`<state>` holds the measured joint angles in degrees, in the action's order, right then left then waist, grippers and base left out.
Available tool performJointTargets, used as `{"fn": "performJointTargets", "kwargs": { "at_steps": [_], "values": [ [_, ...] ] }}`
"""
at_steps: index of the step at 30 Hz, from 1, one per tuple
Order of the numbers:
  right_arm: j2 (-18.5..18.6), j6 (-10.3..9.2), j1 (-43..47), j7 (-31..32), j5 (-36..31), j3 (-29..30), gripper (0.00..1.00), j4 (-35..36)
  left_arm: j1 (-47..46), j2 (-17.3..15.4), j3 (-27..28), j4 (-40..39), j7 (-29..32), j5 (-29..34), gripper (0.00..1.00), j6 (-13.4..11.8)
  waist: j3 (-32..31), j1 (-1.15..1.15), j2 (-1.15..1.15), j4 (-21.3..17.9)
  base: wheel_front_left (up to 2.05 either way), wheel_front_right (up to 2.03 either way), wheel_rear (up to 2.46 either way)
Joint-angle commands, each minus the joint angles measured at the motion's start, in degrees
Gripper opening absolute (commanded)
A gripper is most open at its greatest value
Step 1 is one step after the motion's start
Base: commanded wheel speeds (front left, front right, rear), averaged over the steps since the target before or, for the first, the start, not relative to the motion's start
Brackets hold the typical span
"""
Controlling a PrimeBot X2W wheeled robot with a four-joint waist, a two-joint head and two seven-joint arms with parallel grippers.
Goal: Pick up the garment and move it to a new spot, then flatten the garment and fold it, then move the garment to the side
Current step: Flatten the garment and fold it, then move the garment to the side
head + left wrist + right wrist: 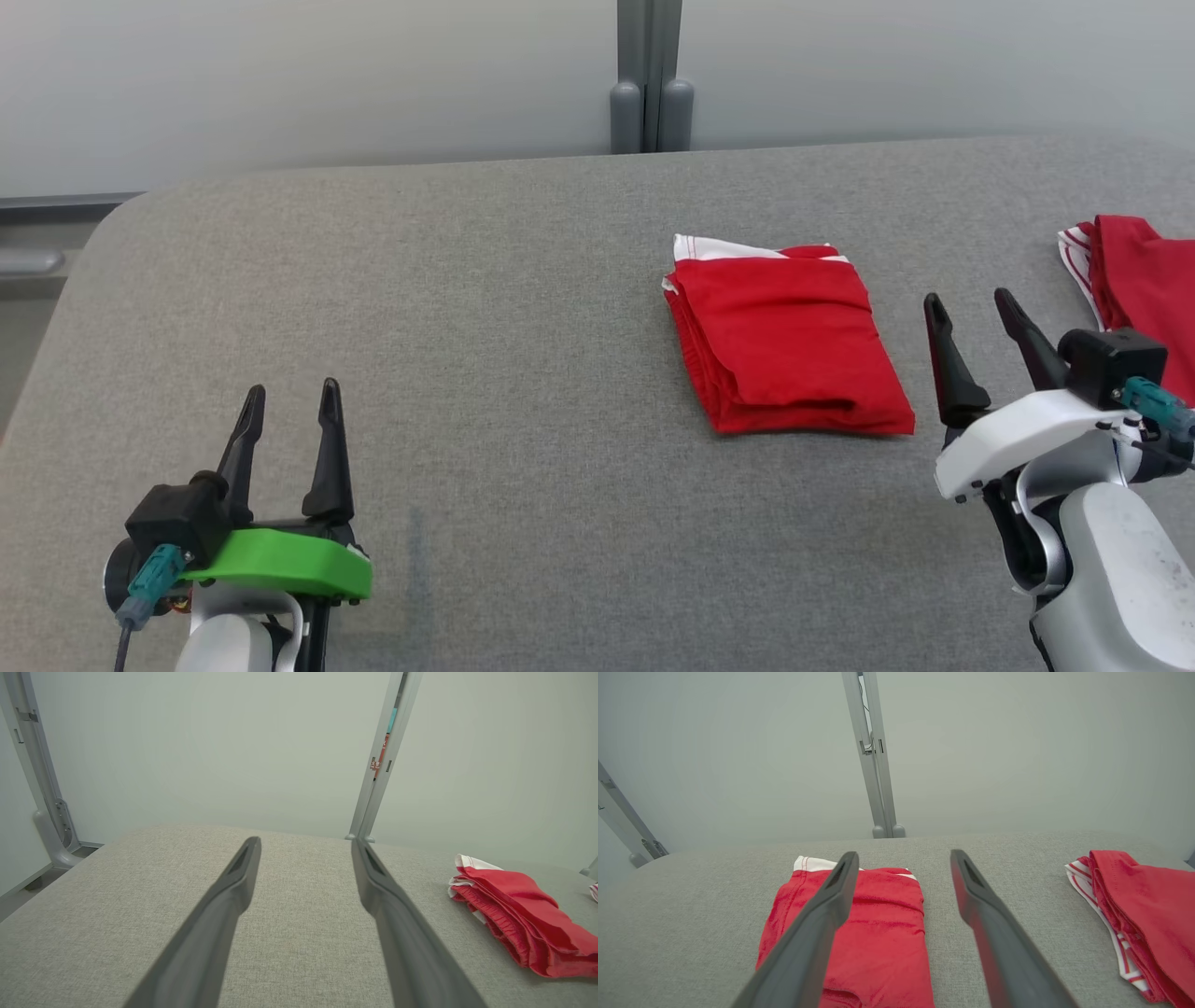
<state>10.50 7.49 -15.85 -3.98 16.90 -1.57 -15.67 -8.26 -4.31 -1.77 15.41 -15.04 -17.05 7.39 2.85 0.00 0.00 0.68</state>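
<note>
The folded red garment [789, 341] lies right of centre on the grey worktop [467, 327]. The left claw [291, 387], lower left, gapes wide and empty. The right claw [966, 297], just right of the garment, is also wide and empty.

Two garments are counted on one table [467, 373]: folded garment [789, 341] near centre, second garment [1144, 289] at right edge. Two grippers are noted: left gripper [291, 388], right gripper [968, 299].

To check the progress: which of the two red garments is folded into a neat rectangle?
The middle red garment, just left of the right gripper. The other red garment, far right, lies folded in layers too.
</note>
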Motion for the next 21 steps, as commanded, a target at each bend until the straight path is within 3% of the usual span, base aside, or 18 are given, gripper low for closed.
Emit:
{"fn": "performJointTargets", "kwargs": {
  "at_steps": [1, 21],
  "values": [
    [0.4, -0.02, 1.1, 0.0, -0.9, -0.3, 1.00, 0.1, 0.7, -0.1, 0.7, 0.6, -0.2, 0.4, 1.00, 0.1, -1.5, 0.00, 0.00, -1.3, 0.00, 0.00, 0.00],
    [0.2, -0.02, 4.4, 0.1, 0.3, -2.9, 1.00, -0.6, 3.0, 0.5, -0.1, 3.1, -0.2, 0.2, 1.00, 0.1, -3.4, 0.00, 0.00, -3.8, 0.00, 0.00, 0.00]
  ]
}}
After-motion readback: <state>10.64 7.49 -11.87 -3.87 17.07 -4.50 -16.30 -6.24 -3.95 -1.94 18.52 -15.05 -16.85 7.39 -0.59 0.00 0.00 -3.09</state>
